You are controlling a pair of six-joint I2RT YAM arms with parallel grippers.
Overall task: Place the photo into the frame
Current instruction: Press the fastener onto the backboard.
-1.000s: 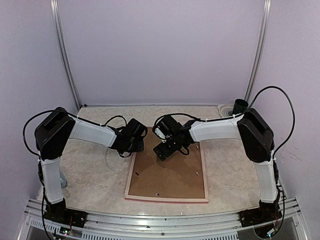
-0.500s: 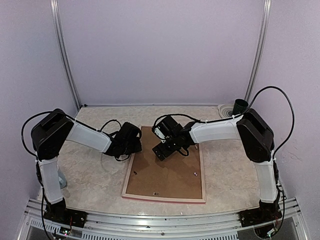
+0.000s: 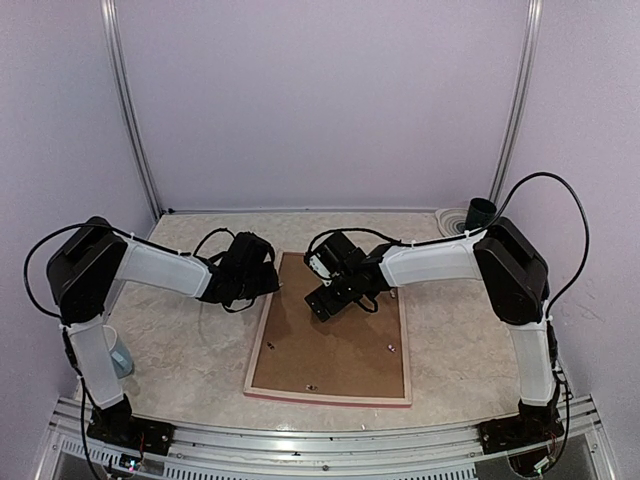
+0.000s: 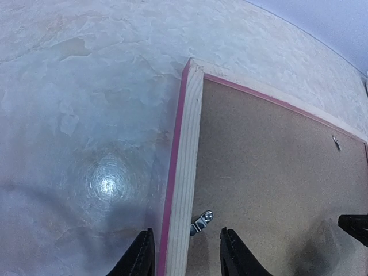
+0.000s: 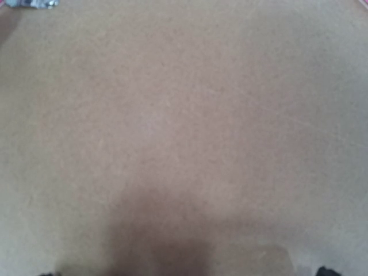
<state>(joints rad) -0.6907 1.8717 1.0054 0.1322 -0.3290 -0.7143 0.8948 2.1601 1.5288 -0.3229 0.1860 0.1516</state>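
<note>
**Frame face down, both claws over its back**

We see the frame [image 3: 325,396] lying flat in the middle of the table [image 3: 180,350] with its pale wood back turned up. A thin pink-red edge shows along its outer side. The brown backing board [image 3: 335,350] fills its opening.

The left gripper [image 4: 188,259] stands over the frame's left rail, near the far left corner. Its jaws are partly apart. In the left wrist view one of its fingers [image 4: 141,256] sits over the table just outside the pink edge, and the other is over the backing board. The wooden rail runs between them, and we see no grip on it. A small metal clip [image 4: 201,222] lies on the board right beside the rail, between the two fingers.

The right gripper [image 3: 322,305] hangs over the far part of the backing board with its jaws spread wide and nothing in them. Its wrist camera shows almost nothing but brown board. We cannot tell whether the fingertips touch it.
</note>
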